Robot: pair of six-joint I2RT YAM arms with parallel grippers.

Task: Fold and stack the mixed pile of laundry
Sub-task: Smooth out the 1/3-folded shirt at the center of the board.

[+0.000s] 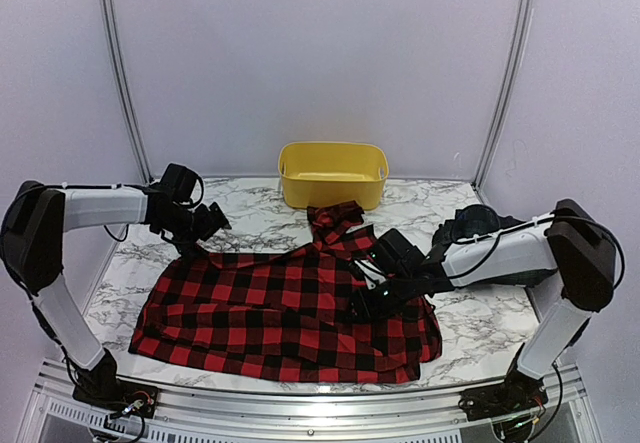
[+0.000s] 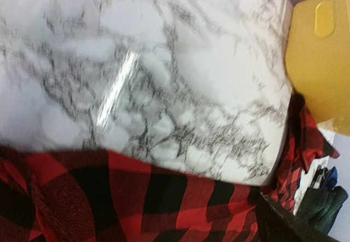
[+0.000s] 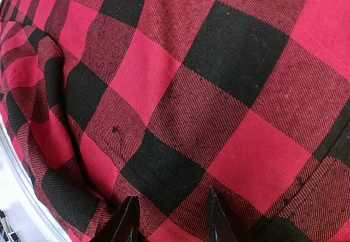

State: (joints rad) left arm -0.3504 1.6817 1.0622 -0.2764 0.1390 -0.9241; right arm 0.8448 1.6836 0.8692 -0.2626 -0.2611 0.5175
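Note:
The red-and-black checked garment [image 1: 280,308] lies spread across the marble table, with a bunched part [image 1: 338,225] reaching toward the back. My left gripper [image 1: 207,223] hovers open at the garment's far left corner; its wrist view shows the checked cloth [image 2: 136,198] below bare marble, and its fingers do not show clearly. My right gripper [image 1: 362,299] sits low over the garment's right part. There its fingertips [image 3: 129,220] stand apart, open, against the flat checked cloth [image 3: 180,89]. A dark tartan garment [image 1: 468,225] lies behind the right arm and shows in the left wrist view as a green-navy bundle [image 2: 324,202].
A yellow plastic tub [image 1: 332,174] stands at the back centre against the wall, also seen as the yellow tub [image 2: 320,62] in the left wrist view. Bare marble table [image 1: 250,221] shows behind the garment and at the right [image 1: 490,323]. Booth walls close in on both sides.

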